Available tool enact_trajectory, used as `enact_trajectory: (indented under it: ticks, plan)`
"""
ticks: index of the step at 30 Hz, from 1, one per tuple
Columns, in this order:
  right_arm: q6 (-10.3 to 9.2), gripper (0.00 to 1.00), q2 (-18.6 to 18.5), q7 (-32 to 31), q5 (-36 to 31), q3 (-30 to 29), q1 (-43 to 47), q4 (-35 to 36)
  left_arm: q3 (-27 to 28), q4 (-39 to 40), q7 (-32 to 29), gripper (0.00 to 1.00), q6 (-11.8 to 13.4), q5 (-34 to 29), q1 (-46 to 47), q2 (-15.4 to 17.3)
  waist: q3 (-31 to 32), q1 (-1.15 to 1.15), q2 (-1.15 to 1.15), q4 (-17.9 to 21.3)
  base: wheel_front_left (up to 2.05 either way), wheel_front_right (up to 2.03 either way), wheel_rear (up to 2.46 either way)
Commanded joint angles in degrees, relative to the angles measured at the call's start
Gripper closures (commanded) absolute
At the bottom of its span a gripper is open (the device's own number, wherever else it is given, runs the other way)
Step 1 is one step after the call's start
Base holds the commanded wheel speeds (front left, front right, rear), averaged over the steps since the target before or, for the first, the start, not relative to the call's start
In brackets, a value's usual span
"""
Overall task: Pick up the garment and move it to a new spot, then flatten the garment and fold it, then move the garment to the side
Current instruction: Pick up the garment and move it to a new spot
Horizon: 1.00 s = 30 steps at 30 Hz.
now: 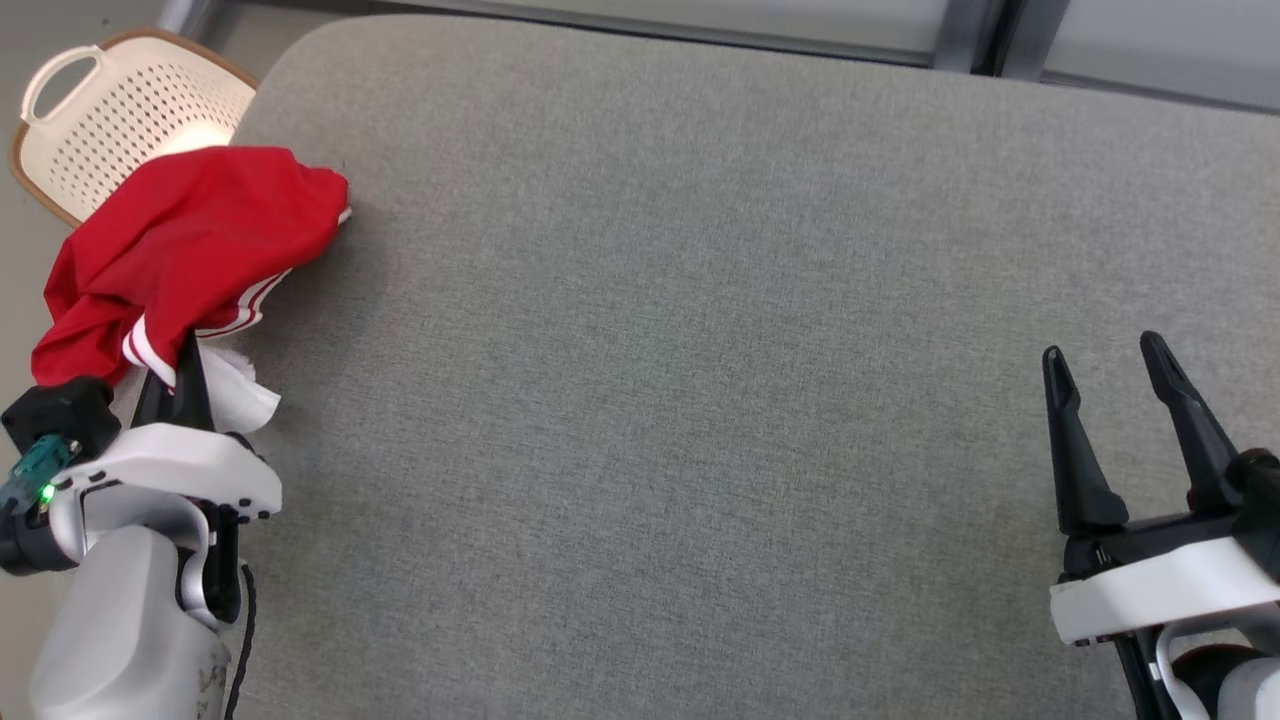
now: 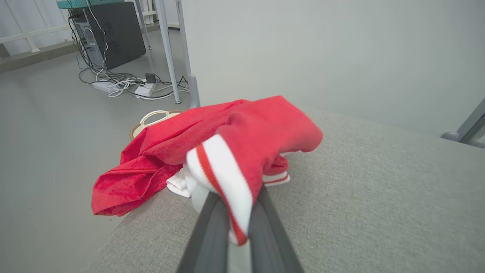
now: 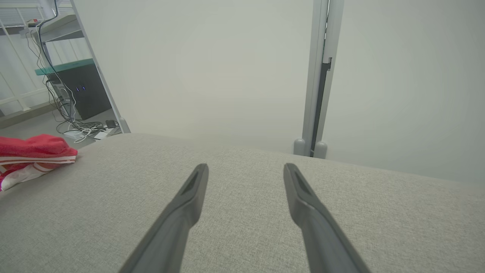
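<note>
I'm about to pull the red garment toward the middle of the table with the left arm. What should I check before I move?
1. Grip: ok. The left gripper is shut on the striped hem of the garment.
2. Garment fully on the table: not ok. Part of it hangs over the left edge.
3. Garment free of the basket: cannot tell. The cloth overlaps the basket in the head view, but contact is unclear.
4. Right gripper out of the way: ok. It is open, over the right side and apart from the cloth.
5. Landing area: ok. The middle of the table is bare.
</note>
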<state>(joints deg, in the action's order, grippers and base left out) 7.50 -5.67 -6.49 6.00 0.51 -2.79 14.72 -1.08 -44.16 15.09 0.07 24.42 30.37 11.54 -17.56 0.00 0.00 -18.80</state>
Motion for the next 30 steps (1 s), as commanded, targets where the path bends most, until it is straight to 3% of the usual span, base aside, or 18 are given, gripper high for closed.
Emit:
enact_trajectory:
  ticks: [1, 11, 22, 30]
  plan:
    - [-0.02, 0.0, 0.3, 0.6, 0.3, 0.0, 1.1, -0.3, 1.0, 2.8, 0.1, 1.0, 0.5, -1.3, -2.2, 0.6, 3.4, 0.0, 0.0, 0.0, 0.0, 0.0, 0.0]
    - [-0.02, 0.0, 2.0, 2.1, 1.4, -0.1, 6.1, -2.3, 1.2, 21.9, -0.3, 1.0, 2.0, -6.6, -17.1, 0.2, 13.0, 0.0, 0.0, 0.6, 0.0, 0.0, 0.0]
    - [-0.02, 0.0, 2.6, 3.1, 2.6, 0.5, 8.4, -3.0, -2.8, 40.4, -9.6, 1.0, 4.4, -8.9, -27.7, 0.2, 17.2, 0.0, 0.0, 4.3, 0.0, 0.0, 0.0]
    - [-0.02, 0.0, 2.7, 3.2, 2.4, 0.4, 7.0, -2.1, -10.4, 43.5, -12.2, 1.0, 0.1, -10.3, -23.4, -1.3, 13.3, 0.0, 0.0, 12.6, 0.0, 0.0, 0.0]
